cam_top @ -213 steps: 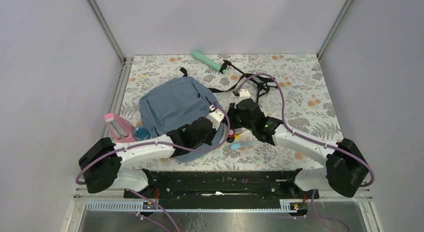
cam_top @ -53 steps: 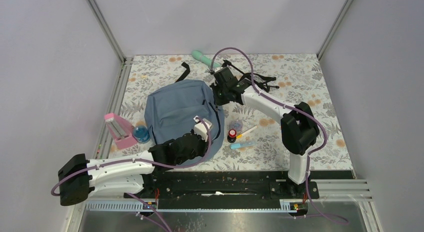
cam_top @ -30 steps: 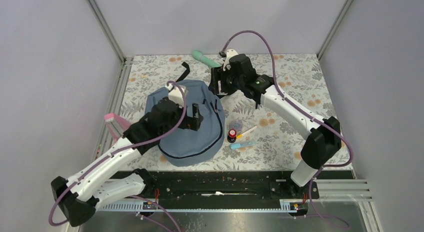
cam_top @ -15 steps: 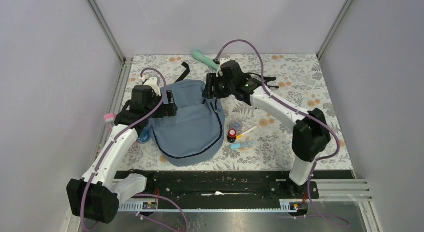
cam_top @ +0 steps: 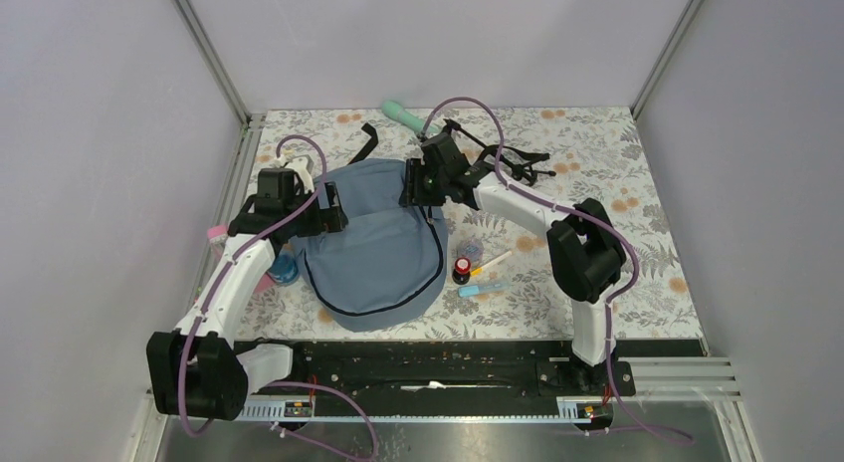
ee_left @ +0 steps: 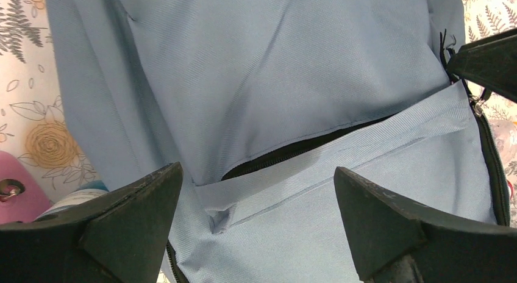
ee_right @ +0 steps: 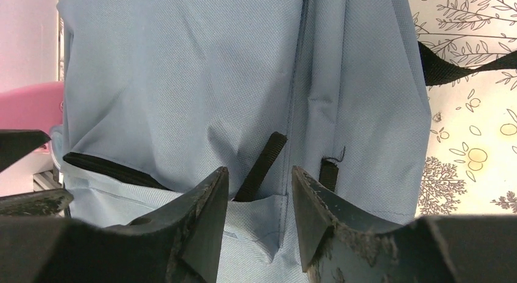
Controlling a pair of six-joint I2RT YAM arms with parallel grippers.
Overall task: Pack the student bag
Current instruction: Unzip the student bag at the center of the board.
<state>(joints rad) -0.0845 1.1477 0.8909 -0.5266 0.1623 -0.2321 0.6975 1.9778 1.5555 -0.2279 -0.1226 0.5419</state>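
The bench wears a pale cloth printed with leaves and orange flowers, and it sits inside plain lilac-grey walls with metal posts at the far corners. The backpack lies flat on the left-middle of the bench, its black straps trailing off to the far right. Just right of it are a small red-and-black bottle and a few pens. A mint-green handle-shaped thing lies at the far edge. Something pink and a blue round thing peek out at the left, under my left arm.

The left jaws are spread wide, their fingers hanging over the half-open pocket zip near the backpack's far-left corner. The right jaws stand narrowly apart at the far-right corner, fingers on either side of a black webbing tab. I cannot tell whether they touch it.

Compared with half a second ago, the right arm's elbow has folded in, further from the near edge, while its wrist has hardly moved. The left arm sits almost where it was. The backpack has not shifted.
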